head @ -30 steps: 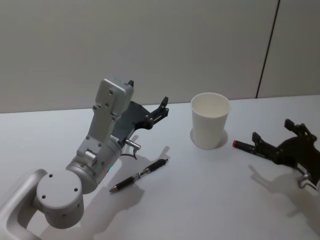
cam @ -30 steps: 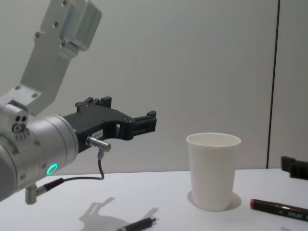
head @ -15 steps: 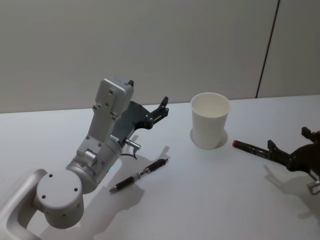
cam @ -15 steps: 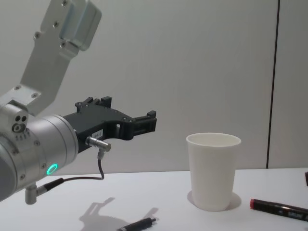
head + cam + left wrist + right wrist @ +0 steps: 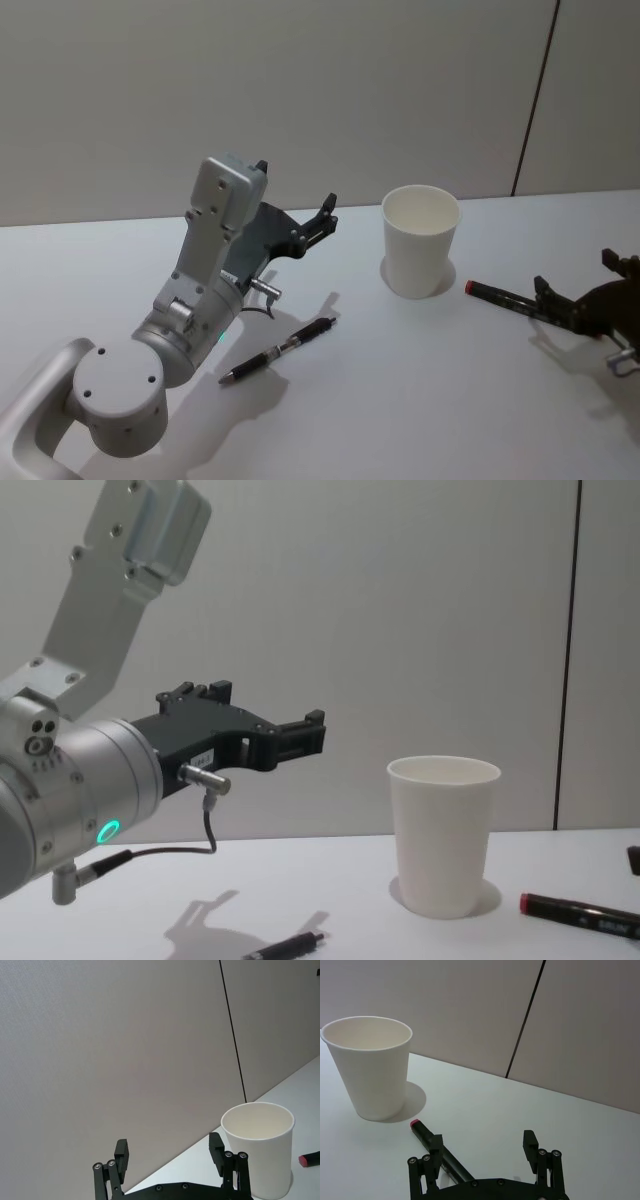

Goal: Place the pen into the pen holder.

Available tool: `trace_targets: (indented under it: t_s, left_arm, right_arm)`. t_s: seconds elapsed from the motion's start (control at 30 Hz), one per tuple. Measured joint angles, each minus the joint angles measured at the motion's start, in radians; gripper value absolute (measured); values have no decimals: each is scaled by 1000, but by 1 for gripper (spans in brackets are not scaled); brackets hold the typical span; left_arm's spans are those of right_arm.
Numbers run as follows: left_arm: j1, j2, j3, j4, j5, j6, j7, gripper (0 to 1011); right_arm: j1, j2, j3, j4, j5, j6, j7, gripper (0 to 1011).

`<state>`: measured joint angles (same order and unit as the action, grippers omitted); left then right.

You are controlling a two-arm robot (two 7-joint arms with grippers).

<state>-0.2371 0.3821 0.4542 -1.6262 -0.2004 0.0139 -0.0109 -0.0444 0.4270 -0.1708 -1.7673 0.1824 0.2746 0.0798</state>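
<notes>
On the white table (image 5: 400, 410), in the head view, the right gripper (image 5: 574, 270) sits low near the right edge with its jaws wide apart, clamped on nothing. Its nearer finger meets the tail of the marker (image 5: 500, 296); I cannot tell whether they touch. The marker is a slim black stick with a red end, lying flat just right of the cup (image 5: 420, 262), red end toward it. The cup is plain white paper, tapered, with a rolled rim, and stands upright. Left of it lies the pen (image 5: 278, 351), thin and black with a lighter band partway along, flat beside the left arm. The left gripper (image 5: 296, 186) hangs above the table, left of the cup, jaws apart and holding nothing.

From the left wrist, the left gripper (image 5: 169, 1147) shows two black fingers spread wide. The cup (image 5: 260, 1152) stands beyond one of them, with the marker's (image 5: 310, 1160) red end beside its base.

From the right wrist, the right gripper (image 5: 483, 1141) is spread wide. The marker (image 5: 422, 1132) runs from near the cup (image 5: 372, 1075) past the inner side of one finger (image 5: 436, 1146) into the gap.

From the chest, the left gripper (image 5: 265, 708) juts out level, well above the pen (image 5: 285, 947). The cup (image 5: 443, 840) stands between the pen and the marker (image 5: 580, 913).
</notes>
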Motion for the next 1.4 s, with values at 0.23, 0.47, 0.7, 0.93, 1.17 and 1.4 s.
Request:
trace_targets:
  t_s: [0.23, 0.47, 0.7, 0.93, 1.17, 1.4]
  left_arm:
    - [0, 0, 0, 0, 0, 0, 0, 1001]
    - [0, 0, 0, 0, 0, 0, 0, 1001]
    - [0, 0, 0, 0, 0, 0, 0, 1001]
    - [0, 0, 0, 0, 0, 0, 0, 1001]
    - [0, 0, 0, 0, 0, 0, 0, 1001]
    - [0, 0, 0, 0, 0, 0, 0, 1001]
  right_arm:
    - [35, -23, -13, 32, -31, 28, 21, 1003]
    - [58, -44, -26, 61, -49, 54, 42, 1003]
    - [71, -60, -36, 86, -61, 73, 51, 1003]
    - [79, -73, -42, 109, -70, 88, 50, 1003]
    - [85, -84, -47, 129, -78, 93, 46, 1003]
    - [92, -95, -52, 149, -84, 92, 45, 1003]
